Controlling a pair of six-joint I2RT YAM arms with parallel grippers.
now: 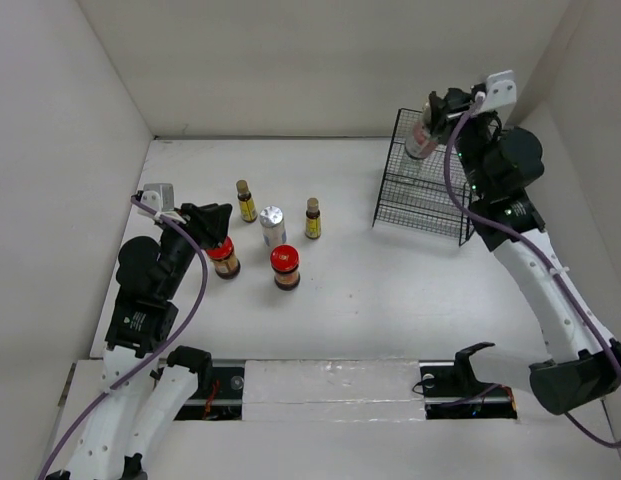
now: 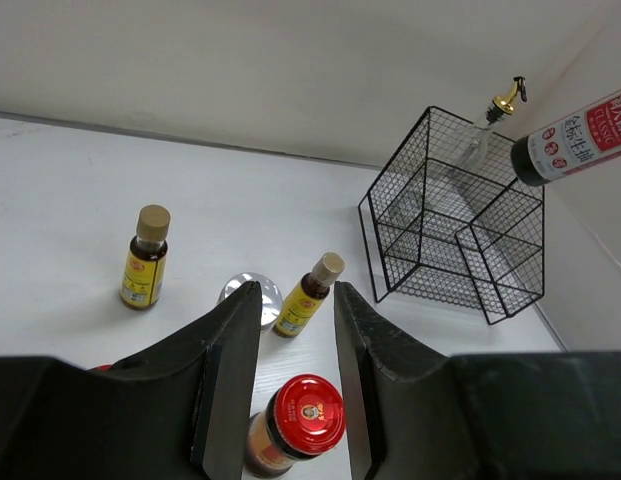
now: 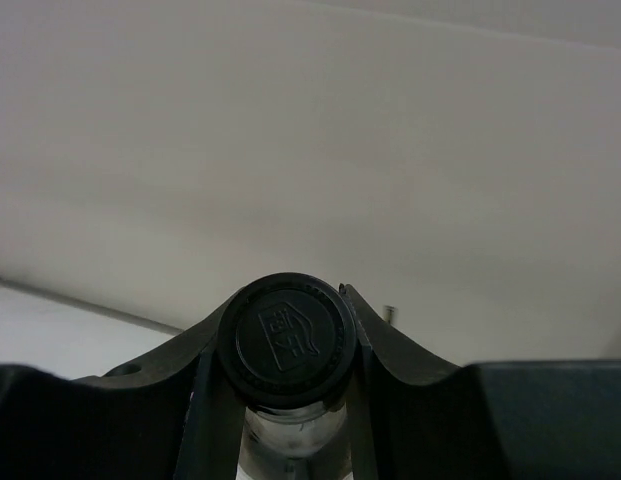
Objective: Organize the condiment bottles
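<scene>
Table (image 1: 390, 300): white, bearing all items below. Black wire rack (image 1: 420, 200): tiered, at the far right of the table. Right gripper (image 3: 287, 318): closed on the cap end of the black-capped sauce bottle (image 2: 575, 135), the cap end-on to its wrist camera. The bottle hangs in the air above the rack's far corner, with its long axis tipped close to level, its dark base pointing left and a little down toward the rack, and its cap toward the wrist. Left gripper (image 2: 295, 370): fingers parted a little with nothing between them, low over the left of the table. Gold-capped clear bottle (image 2: 478, 140): upright at the rack's far side, spout up; which tier cannot be told. Silver-lidded white jar (image 1: 272, 225): upright, centre-left of the table. Red-lidded dark jar (image 1: 285, 266): upright, lid up, just nearer than the white jar. Second red-lidded dark jar (image 1: 224, 258): upright, further left, just beside the left gripper's tips in the top view. Yellow-labelled brown-capped bottle (image 1: 246, 201): upright, cap up, beyond and left of the white jar. Second yellow-labelled brown-capped bottle (image 1: 313, 218): upright, cap up, right of the white jar and apart from it.
</scene>
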